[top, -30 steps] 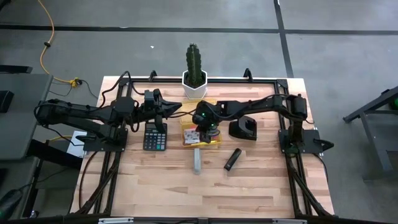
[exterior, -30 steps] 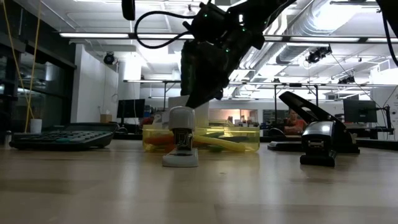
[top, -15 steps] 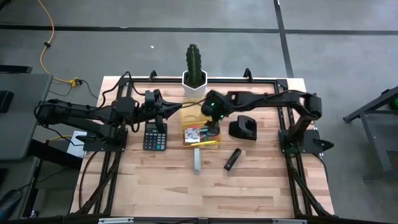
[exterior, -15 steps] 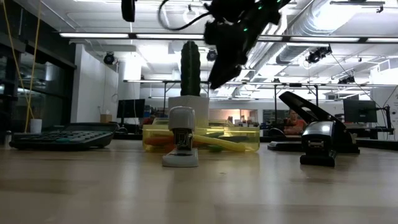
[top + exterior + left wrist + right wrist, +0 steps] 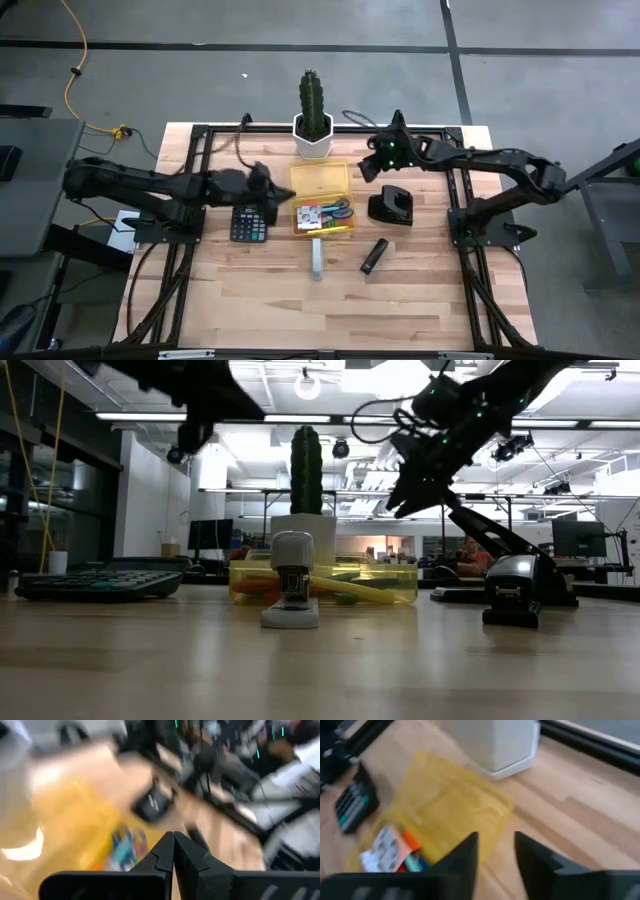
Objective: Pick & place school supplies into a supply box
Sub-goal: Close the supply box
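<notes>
Right end effector (image 5: 372, 170) hangs spread and empty beside the yellow supply box (image 5: 322, 181), left end effector (image 5: 272, 196) pressed together over the calculator (image 5: 248, 222).

The supply box (image 5: 322, 198) is set near the middle of the table (image 5: 250, 300), with the school supplies (image 5: 322, 215) gathered in its 6 o'clock half. The cactus pot (image 5: 312, 140) is placed at 12 o'clock of the box, the calculator (image 5: 248, 222) at 9 o'clock, the hole punch (image 5: 391, 206) at 3 o'clock. The stapler (image 5: 317, 257) is found at 6 o'clock of the box, and a marker (image 5: 374, 255) at 5 o'clock.
</notes>
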